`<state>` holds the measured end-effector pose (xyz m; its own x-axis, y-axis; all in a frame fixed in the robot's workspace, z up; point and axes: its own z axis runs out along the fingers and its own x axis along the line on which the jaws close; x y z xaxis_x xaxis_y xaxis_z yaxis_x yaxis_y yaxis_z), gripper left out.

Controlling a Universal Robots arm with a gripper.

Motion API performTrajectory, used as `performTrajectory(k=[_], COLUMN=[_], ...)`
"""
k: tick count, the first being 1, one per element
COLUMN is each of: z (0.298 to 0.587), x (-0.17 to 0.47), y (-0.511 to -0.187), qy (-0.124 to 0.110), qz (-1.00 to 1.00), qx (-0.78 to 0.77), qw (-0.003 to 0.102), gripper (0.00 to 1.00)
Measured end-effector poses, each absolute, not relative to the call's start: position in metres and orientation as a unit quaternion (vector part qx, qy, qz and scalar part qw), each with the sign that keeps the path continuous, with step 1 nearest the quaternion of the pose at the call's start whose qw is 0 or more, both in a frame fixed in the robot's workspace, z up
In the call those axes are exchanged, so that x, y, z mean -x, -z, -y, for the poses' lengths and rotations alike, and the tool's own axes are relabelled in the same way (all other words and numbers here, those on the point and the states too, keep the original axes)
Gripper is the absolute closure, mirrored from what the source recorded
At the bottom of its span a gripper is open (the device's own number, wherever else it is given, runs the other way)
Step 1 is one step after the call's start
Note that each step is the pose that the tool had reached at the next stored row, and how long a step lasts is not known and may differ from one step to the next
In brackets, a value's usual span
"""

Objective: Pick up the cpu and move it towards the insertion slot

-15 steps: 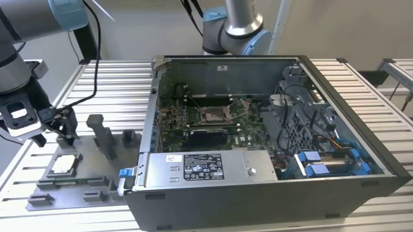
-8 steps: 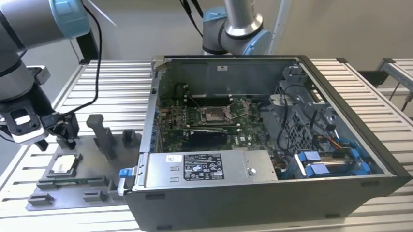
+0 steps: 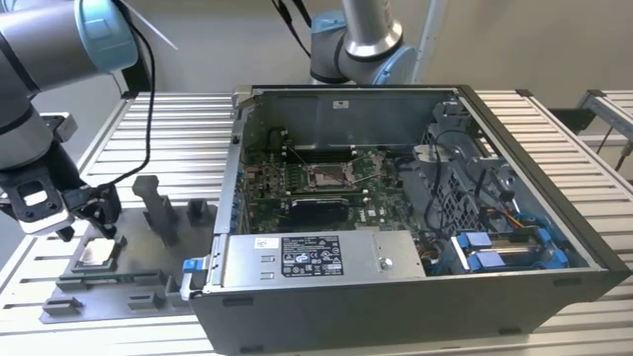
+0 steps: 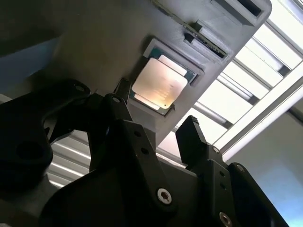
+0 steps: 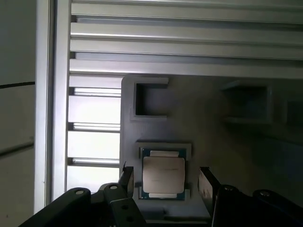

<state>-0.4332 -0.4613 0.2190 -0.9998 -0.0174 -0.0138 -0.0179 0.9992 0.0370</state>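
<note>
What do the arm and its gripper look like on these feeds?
The arm has grey metal tube sections with light blue joint caps, and a black cable hangs beside it. The gripper is black with a pale block on its body; in both wrist views its fingers are angular black pieces with small screw heads.

Grey tubular arm (image 3: 40,37), pale-blue joint caps (image 3: 104,33), a black cable (image 3: 150,111), black jaws with silver screws (image 4: 164,194).
</note>
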Motion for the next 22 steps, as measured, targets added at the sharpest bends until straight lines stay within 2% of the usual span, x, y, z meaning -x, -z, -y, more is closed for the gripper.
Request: performTrajectory(k=[22], z=[0.469], x=[0.433], y=[-0.191], qy=[-0.019], qz=[-1.0], qx=[0.01], qw=[0.007], gripper=[0.0])
